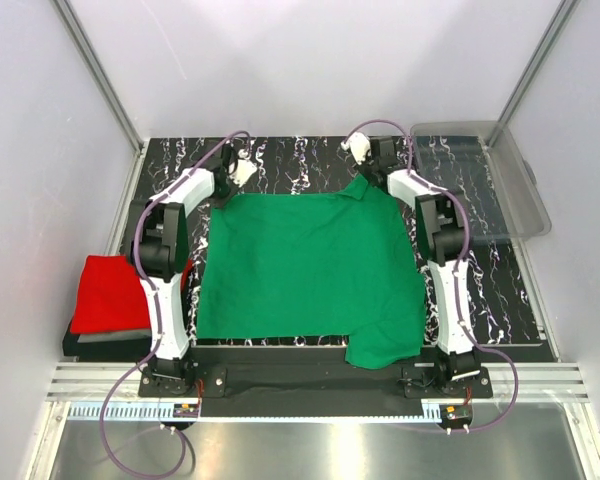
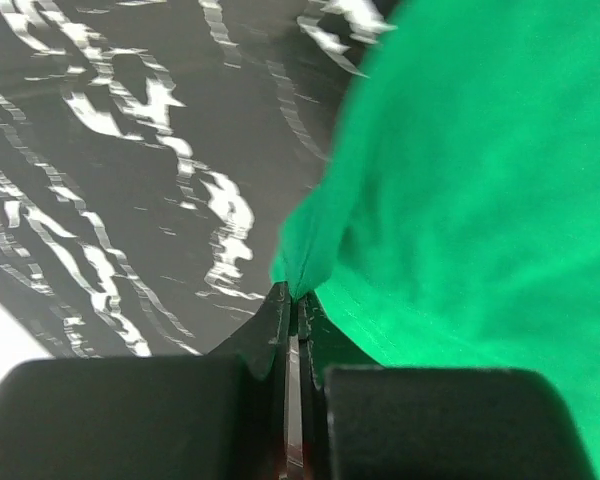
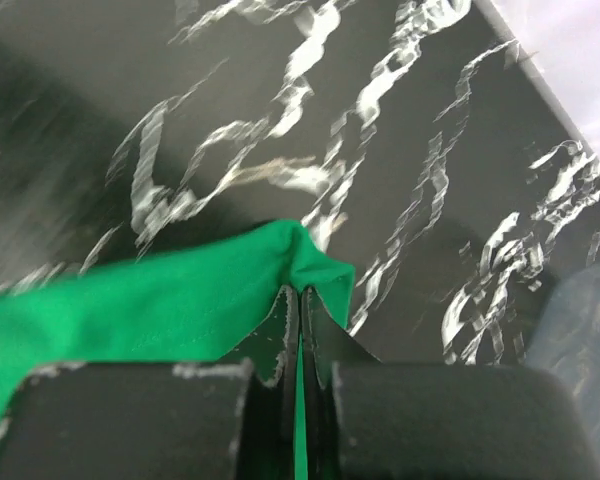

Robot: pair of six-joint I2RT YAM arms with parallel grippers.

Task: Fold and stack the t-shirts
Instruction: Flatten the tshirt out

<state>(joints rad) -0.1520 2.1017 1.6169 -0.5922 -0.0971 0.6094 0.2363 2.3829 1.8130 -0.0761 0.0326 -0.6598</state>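
Note:
The bright green t-shirt (image 1: 310, 265) lies spread out on the black marbled table (image 1: 490, 280), with one sleeve hanging over the near edge at the right. My left gripper (image 1: 228, 192) is at its far left corner and is shut on a pinch of the green cloth (image 2: 460, 180), jaws closed (image 2: 295, 298). My right gripper (image 1: 364, 183) is at the far right corner and is shut on the green cloth edge (image 3: 160, 300), jaws closed (image 3: 300, 292). A folded red t-shirt (image 1: 110, 290) lies at the near left corner of the table on a grey folded one (image 1: 115, 338).
A clear plastic bin (image 1: 495, 175) stands at the far right corner of the table. White walls with metal posts close in the back and sides. A metal rail runs along the near edge by the arm bases.

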